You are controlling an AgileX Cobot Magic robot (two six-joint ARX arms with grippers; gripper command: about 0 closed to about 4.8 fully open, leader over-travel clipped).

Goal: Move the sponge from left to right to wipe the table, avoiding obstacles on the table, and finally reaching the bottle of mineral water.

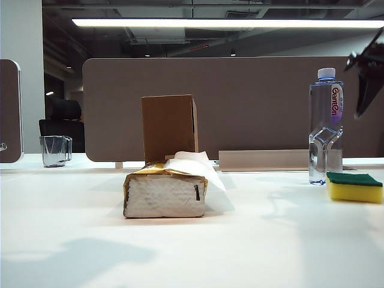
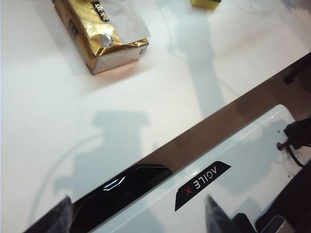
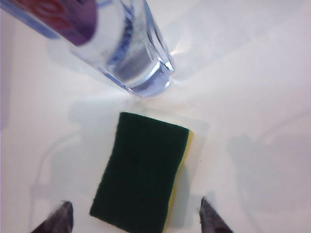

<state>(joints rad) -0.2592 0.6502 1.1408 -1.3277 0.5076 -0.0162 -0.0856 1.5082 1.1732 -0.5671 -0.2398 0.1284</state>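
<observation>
The sponge (image 1: 354,187), yellow with its dark green layer up, lies flat on the white table (image 1: 252,240) at the right, just in front of the bottle of mineral water (image 1: 326,126). My right gripper (image 1: 367,78) hangs above the sponge at the upper right. In the right wrist view it (image 3: 136,213) is open, its fingertips apart on either side of the sponge (image 3: 141,174) without touching it, and the bottle's base (image 3: 121,43) stands close beyond. The tissue pack (image 1: 165,192) and the cardboard box (image 1: 169,127) stand mid-table. My left gripper (image 2: 138,208) is open and empty over the robot's base.
A small clear glass cup (image 1: 55,150) stands at the far left back. A grey partition (image 1: 240,108) runs behind the table. In the left wrist view the tissue pack (image 2: 99,34) lies away from the table's near edge, with the white base housing (image 2: 201,182) below.
</observation>
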